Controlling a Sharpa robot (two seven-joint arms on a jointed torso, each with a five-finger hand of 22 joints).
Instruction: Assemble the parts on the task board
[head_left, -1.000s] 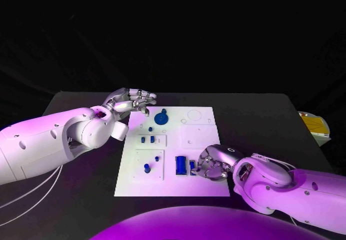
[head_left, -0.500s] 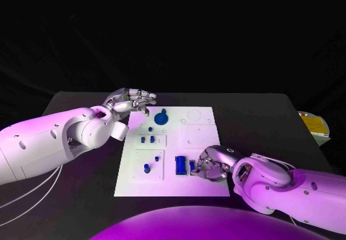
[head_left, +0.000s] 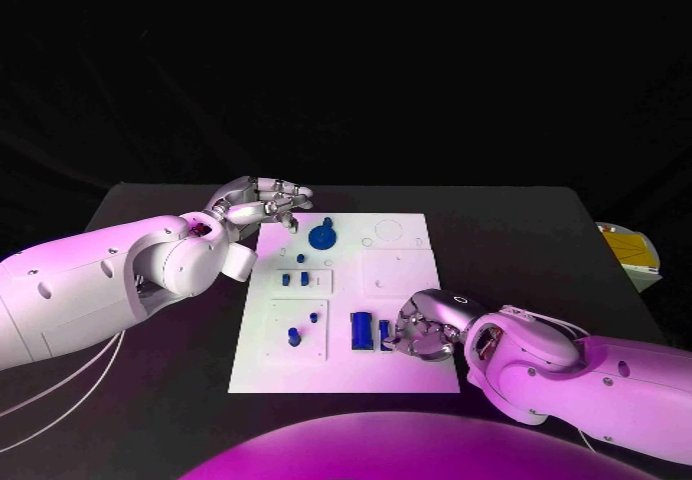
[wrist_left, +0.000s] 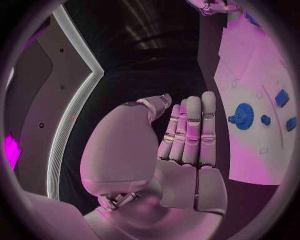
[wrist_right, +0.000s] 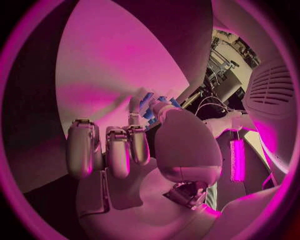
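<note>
Curling over flat white task board (head_left: 404, 270), right robot hand (head_left: 418, 330).

Dim magenta-violet light, black surroundings, fisheye bending at both wrist views' rims.

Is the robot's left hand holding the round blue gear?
No, the left hand sits beside the white plate; the round blue gear lies apart.

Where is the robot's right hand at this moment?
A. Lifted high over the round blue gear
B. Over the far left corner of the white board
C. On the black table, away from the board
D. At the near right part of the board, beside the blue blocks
D: in the head view the right hand is at the near right part of the task board, right beside the blue blocks.
</note>
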